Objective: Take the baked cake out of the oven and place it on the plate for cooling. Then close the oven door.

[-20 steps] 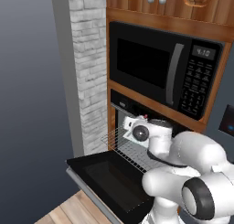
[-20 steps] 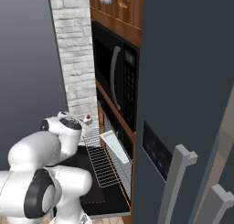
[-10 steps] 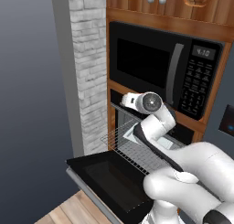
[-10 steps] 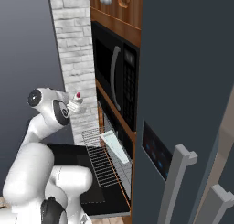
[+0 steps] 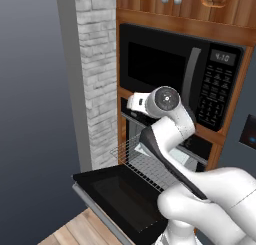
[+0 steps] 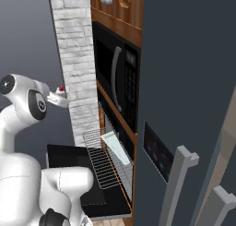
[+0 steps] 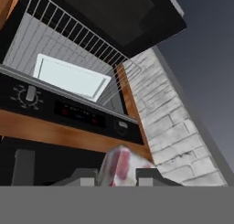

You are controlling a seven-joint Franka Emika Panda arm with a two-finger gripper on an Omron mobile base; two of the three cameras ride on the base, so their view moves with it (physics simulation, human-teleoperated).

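Oven: black, built into brown wood cabinets below the microwave. Its control strip, with a knob and a dark display, is plain in the hand view; in the left base view the arm covers most of it.

Oven door: swung fully down, lying flat and open, glass face up. The right base view shows it from the side, partly behind the robot's body.

Wire rack: pulled out over the open door. Seen end-on in the right base view, and from above in the hand view.

White tray: flat, rectangular, lying on the rack at the oven's mouth. It reads as a tilted pale slab in the right base view.

Gripper: raised in front of the brick column, above the level of the oven. The two fingers are pinched on the cake.

Cake: pale with red streaks, held between the fingers, clear of the oven. The right base view shows it as a small piece with a red top at the end of the hand. In the left base view the wrist hides it.
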